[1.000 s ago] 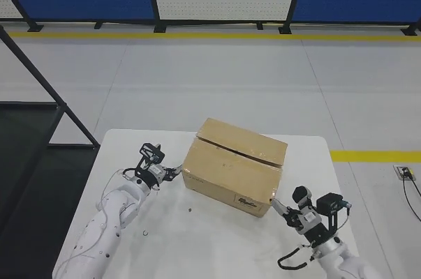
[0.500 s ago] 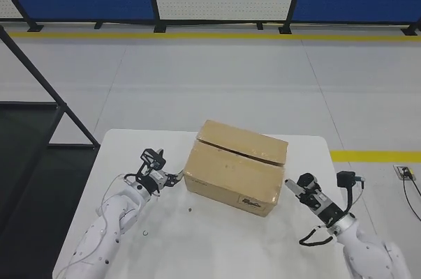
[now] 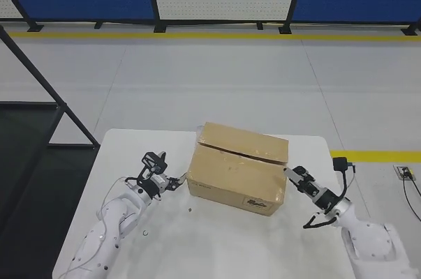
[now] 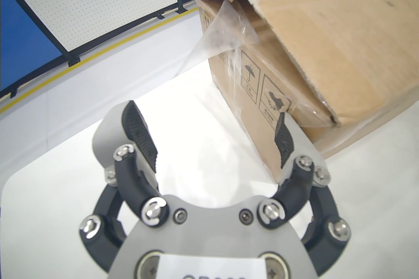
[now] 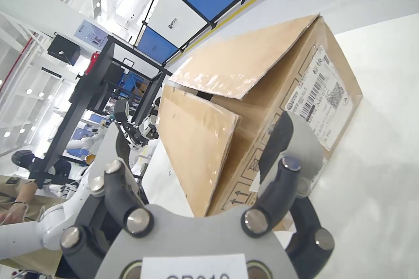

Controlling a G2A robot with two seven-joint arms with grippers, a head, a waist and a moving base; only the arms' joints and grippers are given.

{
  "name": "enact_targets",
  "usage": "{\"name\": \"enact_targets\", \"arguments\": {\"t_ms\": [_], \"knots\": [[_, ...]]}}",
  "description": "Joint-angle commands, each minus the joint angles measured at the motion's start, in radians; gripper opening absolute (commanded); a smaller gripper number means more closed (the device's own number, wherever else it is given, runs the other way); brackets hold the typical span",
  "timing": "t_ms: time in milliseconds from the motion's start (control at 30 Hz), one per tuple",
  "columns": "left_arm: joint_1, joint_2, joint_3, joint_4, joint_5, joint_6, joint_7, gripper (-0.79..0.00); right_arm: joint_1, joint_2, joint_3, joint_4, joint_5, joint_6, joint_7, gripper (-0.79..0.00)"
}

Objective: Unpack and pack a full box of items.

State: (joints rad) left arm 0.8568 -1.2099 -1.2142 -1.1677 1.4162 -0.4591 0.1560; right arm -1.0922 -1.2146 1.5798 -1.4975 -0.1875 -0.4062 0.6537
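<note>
**A:** Left side first. Claw state?

**B:** The left claw (image 3: 174,181) (image 4: 206,116) sat low over the counter (image 3: 217,244) (image 4: 81,146). It was released, spread wide, with nothing in it. One fingertip was right up by the left end wall of the box (image 3: 238,171) (image 4: 327,31). Couldn't tell if it was touching.

**A:** Anything loose on the counter there?

**B:** One tiny dark speck (image 3: 189,208), near the box's front left corner but apart from it.

**A:** And the box?

**B:** Brown cardboard, mid-counter toward the far edge, and it sat at a slant. The top flaps (image 3: 241,143) (image 5: 229,71) were folded down but not flush, with a gap along the seam. A strip of clear tape (image 4: 222,31) hung loose off the upper corner of the left end. Printed handling symbols (image 4: 250,74) were on that end wall. A white label (image 5: 322,94) (image 3: 250,202) was on the right end wall.

**A:** Right side?

**B:** The right claw (image 3: 292,172) (image 5: 199,133) was level with the box's right end. It was also released, wide apart and empty. In its wrist view one finger overlapped the lower part of that end wall. Couldn't tell whether it touched the wall.

**A:** Was the box lifted at all?

**B:** No, it was flat on the counter between the two claws.
</note>
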Motion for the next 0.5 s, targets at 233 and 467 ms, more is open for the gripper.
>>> {"name": "enact_targets", "arguments": {"t_ms": [233,467], "knots": [[0.036,0.006,-0.008,-0.048,0.004,-0.020,-0.002,0.000,0.089,0.014,-0.012,0.103,0.142,-0.045,0.162,0.000],[0.048,0.008,-0.008,-0.061,0.008,-0.024,-0.005,0.000,0.088,0.025,-0.010,0.102,0.187,-0.071,0.204,0.000]]}}
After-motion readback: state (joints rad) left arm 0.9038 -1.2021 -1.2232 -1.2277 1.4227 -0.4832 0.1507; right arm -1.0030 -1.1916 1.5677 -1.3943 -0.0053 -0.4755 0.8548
